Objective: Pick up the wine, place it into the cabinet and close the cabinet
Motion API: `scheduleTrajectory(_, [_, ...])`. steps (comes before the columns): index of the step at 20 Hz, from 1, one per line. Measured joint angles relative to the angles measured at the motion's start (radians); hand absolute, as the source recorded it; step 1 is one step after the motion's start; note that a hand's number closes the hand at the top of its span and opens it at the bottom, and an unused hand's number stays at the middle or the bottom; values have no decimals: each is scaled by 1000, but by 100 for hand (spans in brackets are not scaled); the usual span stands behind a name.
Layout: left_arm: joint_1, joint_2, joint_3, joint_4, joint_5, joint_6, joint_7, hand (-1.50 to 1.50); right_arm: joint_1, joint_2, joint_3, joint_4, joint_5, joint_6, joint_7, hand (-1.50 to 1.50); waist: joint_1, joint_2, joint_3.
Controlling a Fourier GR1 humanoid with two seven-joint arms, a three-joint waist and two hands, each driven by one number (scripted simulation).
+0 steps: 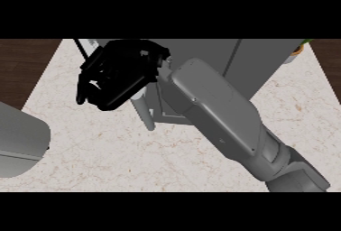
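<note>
The black right hand [120, 74] is seen at the upper left of the head view, carried by a grey forearm [226, 122] that runs diagonally up from the lower right corner. The hand is laid against the grey cabinet [266, 58] at the far edge of the pale speckled marble tabletop [133, 153]. Its fingers are curled to the left of the light grey handle of the cabinet door [145, 113]; whether any of them are clenched round that handle or pressed on it cannot be told. The wine cannot be made out anywhere in the view. The other grey forearm [20, 140] is seen at the left edge, its hand out of sight.
</note>
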Motion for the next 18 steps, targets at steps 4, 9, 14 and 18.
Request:
scheduleTrajectory(4, [0,-19,22,2,-8,-16,24,-150,-20,0,-13,59,-7,34,-43,150,3,-6,-5])
scheduleTrajectory(9, [-8,-46,43,1,-25,-11,40,-150,-32,-1,-30,117,-2,75,-89,150,9,-15,-12])
scheduleTrajectory(14, [-9,-60,62,-6,-34,-5,55,-150,-26,-3,-36,128,34,58,-144,150,14,-20,-20])
scheduleTrajectory(18, [-8,-64,74,-12,-47,-1,62,-150,-14,-3,-31,118,67,43,-191,150,14,-21,-24])
